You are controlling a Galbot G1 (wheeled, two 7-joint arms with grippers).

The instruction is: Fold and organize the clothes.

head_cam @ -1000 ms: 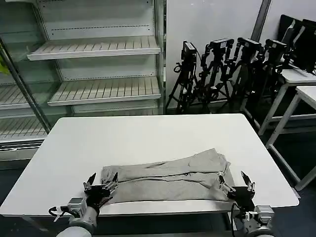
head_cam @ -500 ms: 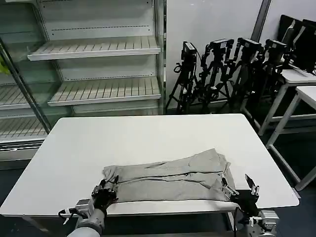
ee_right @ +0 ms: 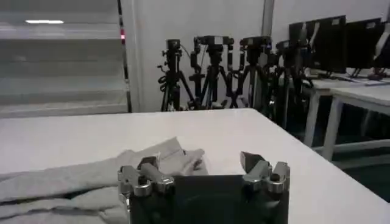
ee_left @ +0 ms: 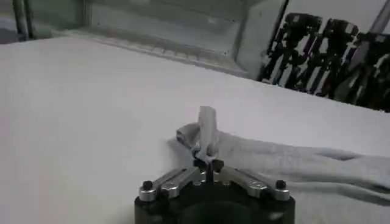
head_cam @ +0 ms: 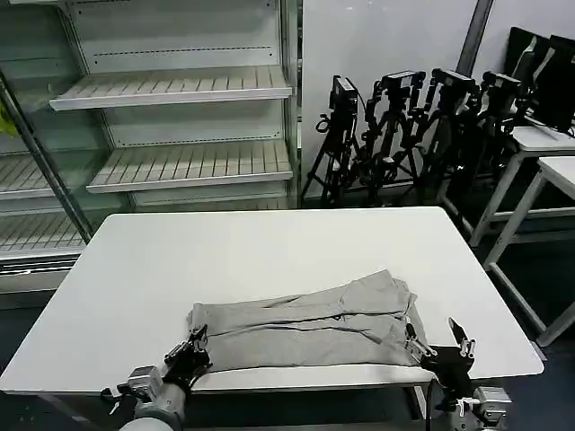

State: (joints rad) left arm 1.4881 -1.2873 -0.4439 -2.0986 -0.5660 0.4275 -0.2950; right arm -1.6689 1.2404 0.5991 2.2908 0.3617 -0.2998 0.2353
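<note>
Presently catalogued, left to right.

Left gripper (head_cam: 191, 349): at the table's (head_cam: 269, 247) near edge, fingers pinched closed on the shirt's (head_cam: 305, 323) near-left corner. The left wrist view confirms a tuft of cloth standing up between the fingertips, which the head view leaves unclear.

Shirt: light grey, folded into a long band lying crosswise along the near edge of the white table. Likely light, limp and prone to sagging, so best taken at corners or hems.

Right gripper (head_cam: 437, 342): at the near-right corner, jaws spread apart. The right wrist view (ee_right: 204, 170) shows cloth beside one finger and nothing held.
</note>
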